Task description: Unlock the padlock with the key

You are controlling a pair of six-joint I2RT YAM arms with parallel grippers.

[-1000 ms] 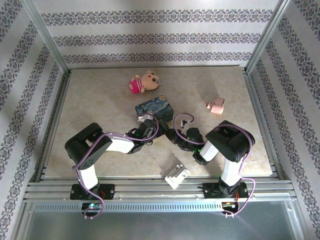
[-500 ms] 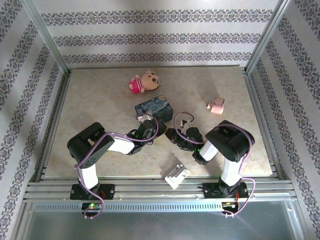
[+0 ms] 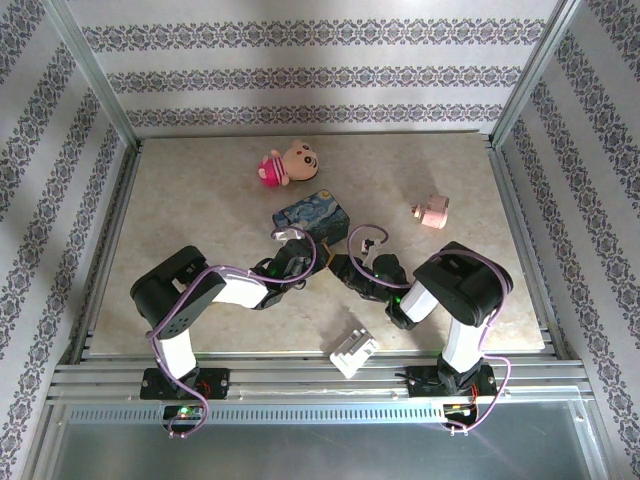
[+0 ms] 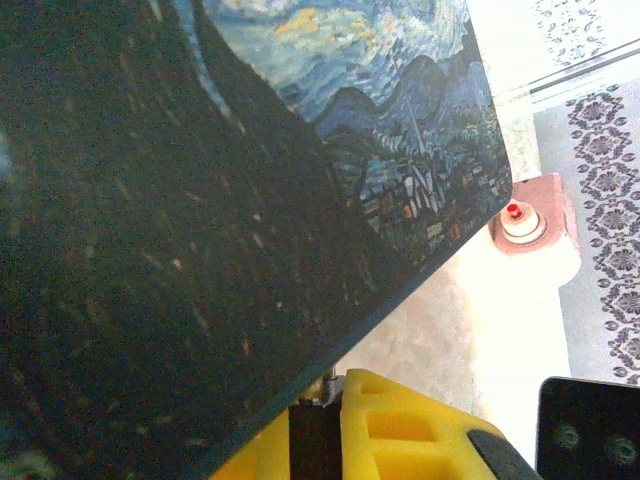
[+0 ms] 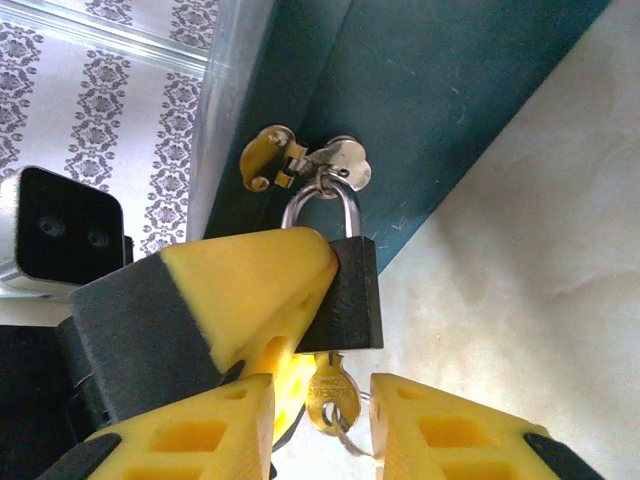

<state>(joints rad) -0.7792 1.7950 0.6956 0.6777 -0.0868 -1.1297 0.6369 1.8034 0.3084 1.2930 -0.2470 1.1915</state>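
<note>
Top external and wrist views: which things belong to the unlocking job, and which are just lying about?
Job in hand:
padlock
key, at the padlock's underside
blue painted tin, whose hasp holds the padlock

Lying about:
plush doll
pink toy piece
white plastic block
</note>
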